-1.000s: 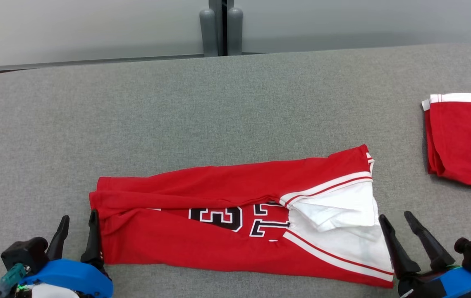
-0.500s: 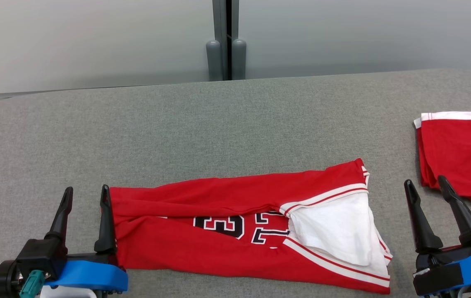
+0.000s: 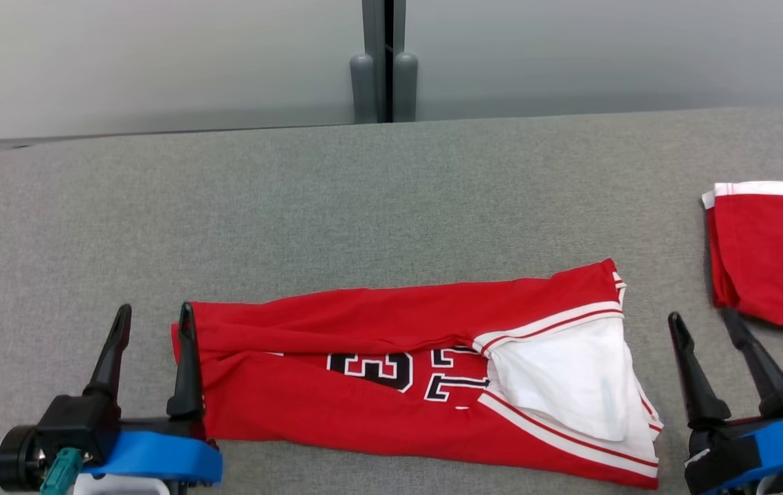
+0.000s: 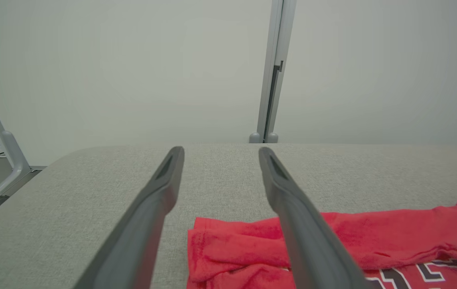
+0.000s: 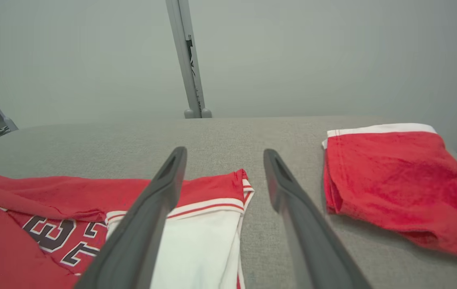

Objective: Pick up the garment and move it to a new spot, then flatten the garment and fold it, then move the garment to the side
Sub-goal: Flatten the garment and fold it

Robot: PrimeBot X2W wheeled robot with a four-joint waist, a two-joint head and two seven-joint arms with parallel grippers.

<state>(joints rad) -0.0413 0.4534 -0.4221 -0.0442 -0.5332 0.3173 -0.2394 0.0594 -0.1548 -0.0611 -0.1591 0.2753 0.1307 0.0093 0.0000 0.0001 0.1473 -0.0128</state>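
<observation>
Red jersey (image 3: pixel 336 419) lies on the near-middle of the grey counter (image 3: pixel 364 206), folded lengthwise into a long band. The far edge is turned over toward the robot, partly covering the black numerals (image 3: pixel 398 368). The white panel (image 3: pixel 563 385) with red-white trim shows at its right end. The band is a bit skewed and the top layer is wrinkled near the left end.

Left tool (image 3: pixel 155 309) sits at the jersey's left end with both fingers spread and nothing between them. Its inner finger overlaps the cloth edge in the head view; can't tell if it touches. Right tool (image 3: pixel 700 316) is just beside the right end, clear of the cloth, also spread wide and empty.

A second red garment (image 3: pixel 776 261) with a white band sits folded at the far right, well apart.

Progress, judged: relocating and flattening look done, and the first long fold is in. Left to do: grab the ends, fold crosswise into a compact stack, then shift it to the side, likely toward the folded piece.
</observation>
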